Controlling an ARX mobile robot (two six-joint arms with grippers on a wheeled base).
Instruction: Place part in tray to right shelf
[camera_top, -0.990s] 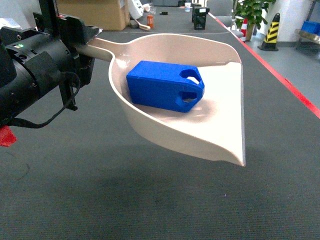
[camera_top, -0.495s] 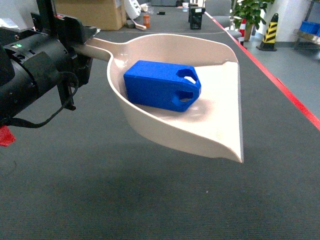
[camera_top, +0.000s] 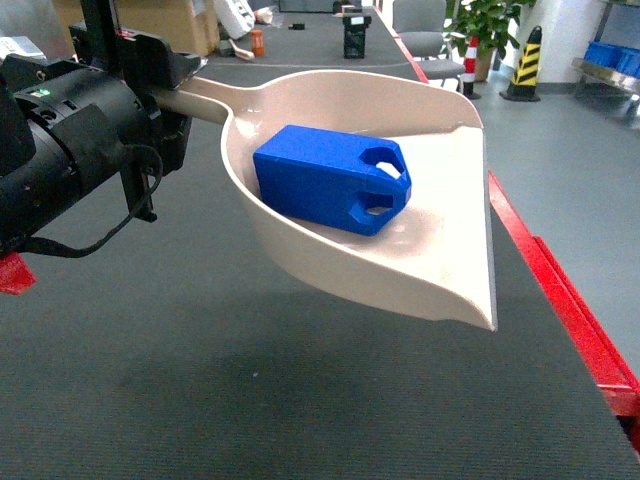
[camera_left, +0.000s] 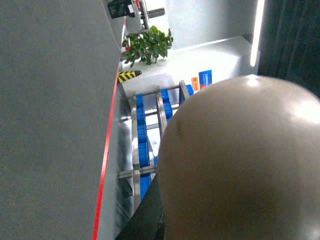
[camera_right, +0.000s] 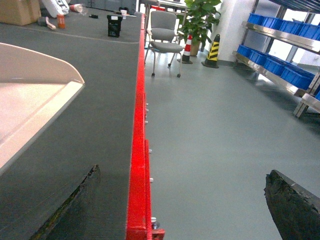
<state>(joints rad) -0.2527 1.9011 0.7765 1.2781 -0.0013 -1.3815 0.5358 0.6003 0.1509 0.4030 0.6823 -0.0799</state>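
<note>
The beige tray (camera_top: 440, 180) hangs above the dark table, lip toward the right. The blue part (camera_top: 325, 175) lies on its side in the tray's deep end, handle hole toward the lip. My left gripper (camera_top: 168, 95) is shut on the tray's handle (camera_top: 200, 95). The tray's underside (camera_left: 245, 160) covers the lower right of the left wrist view. My right gripper (camera_right: 182, 172) is open and empty over the table's red edge (camera_right: 137, 165), out of the head view. The right shelf (camera_right: 280, 55), a steel rack holding blue crates, stands across the floor.
The grey floor (camera_right: 215, 130) lies beyond the red edge. A chair (camera_right: 165, 37), a potted plant (camera_top: 480, 25) and striped cones (camera_top: 527, 60) stand further back. A cardboard box (camera_top: 160, 20) and small items lie on the table's far end.
The view has swung right: the table's red edge and the floor now show much closer at right. The tray with the part stays held in the same spot in view.
</note>
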